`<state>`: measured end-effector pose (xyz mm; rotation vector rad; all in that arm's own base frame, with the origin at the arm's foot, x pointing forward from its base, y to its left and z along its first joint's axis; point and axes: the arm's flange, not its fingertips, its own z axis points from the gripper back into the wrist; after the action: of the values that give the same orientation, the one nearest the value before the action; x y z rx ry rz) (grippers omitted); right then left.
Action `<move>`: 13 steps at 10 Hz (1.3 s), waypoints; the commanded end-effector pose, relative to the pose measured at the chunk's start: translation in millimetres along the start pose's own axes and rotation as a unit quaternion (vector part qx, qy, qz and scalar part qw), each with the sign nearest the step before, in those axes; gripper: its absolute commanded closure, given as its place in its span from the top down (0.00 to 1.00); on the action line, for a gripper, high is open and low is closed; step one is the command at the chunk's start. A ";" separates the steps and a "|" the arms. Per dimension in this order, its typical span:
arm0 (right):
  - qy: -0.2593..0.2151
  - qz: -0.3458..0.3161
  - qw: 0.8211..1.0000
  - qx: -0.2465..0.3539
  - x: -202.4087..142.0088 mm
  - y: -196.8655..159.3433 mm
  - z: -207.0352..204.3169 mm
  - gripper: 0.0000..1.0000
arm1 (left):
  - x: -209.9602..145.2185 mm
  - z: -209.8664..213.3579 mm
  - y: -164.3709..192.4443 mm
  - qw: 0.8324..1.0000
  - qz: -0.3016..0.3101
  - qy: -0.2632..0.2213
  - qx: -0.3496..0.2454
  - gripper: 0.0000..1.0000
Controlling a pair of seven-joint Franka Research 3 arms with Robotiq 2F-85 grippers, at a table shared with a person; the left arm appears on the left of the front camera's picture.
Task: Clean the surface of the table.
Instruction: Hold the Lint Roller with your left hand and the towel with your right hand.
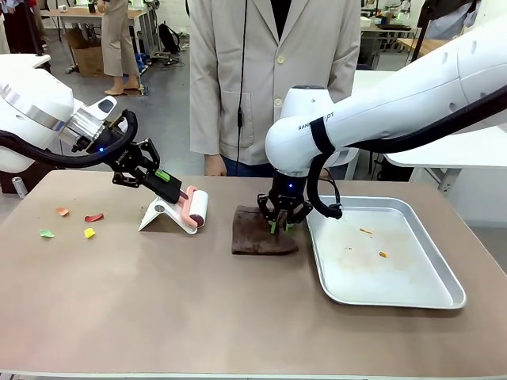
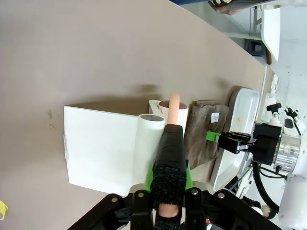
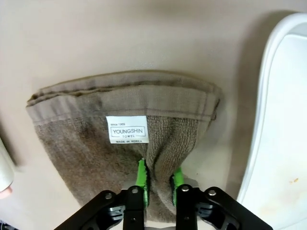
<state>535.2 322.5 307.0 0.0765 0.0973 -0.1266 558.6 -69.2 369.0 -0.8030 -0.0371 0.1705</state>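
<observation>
The brownish table (image 1: 198,309) carries a folded brown towel (image 1: 265,232) at its middle. My right gripper (image 1: 279,225) points straight down and is shut on a pinched fold of the towel (image 3: 120,110), seen between its green pads (image 3: 142,178). To the left, my left gripper (image 1: 176,192) is shut on the pink handle (image 2: 174,103) of a lint roller (image 1: 198,207), whose white roll rests on a white stand (image 1: 161,214). The left wrist view shows the left gripper (image 2: 169,189) clamped around that handle, with the stand (image 2: 100,148) beneath.
Several coloured paper scraps (image 1: 89,233) lie at the table's left. A metal tray (image 1: 412,297) holding a few orange crumbs (image 1: 365,231) sits right of the towel. A person in a pale coat (image 1: 273,71) stands at the far edge.
</observation>
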 end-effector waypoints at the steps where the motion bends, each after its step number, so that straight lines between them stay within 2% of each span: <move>1: 0.011 0.010 1.000 0.001 3.6 -0.3 -7.1 0.00 | -1.7 -1.4 4.8 1.000 -0.005 -0.016 -0.009 0.00; 9: 0.013 0.008 1.000 0.019 3.6 -1.9 -6.2 0.00 | -6.7 10.2 3.2 0.999 -0.018 -0.040 -0.033 0.00; 11: -0.001 0.007 0.997 0.081 0.1 -14.2 12.6 0.00 | -12.2 25.5 1.1 0.995 -0.034 -0.050 -0.073 0.00; 12: -0.021 0.031 0.989 0.146 -3.7 -21.8 24.7 0.00 | -15.9 35.2 1.4 0.992 -0.046 -0.051 -0.105 0.00; 13: -0.030 0.056 0.973 0.221 -7.3 -30.5 33.3 0.00 | -18.6 44.8 4.4 0.987 -0.059 -0.045 -0.142 0.00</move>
<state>548.1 311.5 334.0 0.3364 0.0295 -0.1130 549.3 -47.3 400.6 -0.9764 -0.1827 0.1405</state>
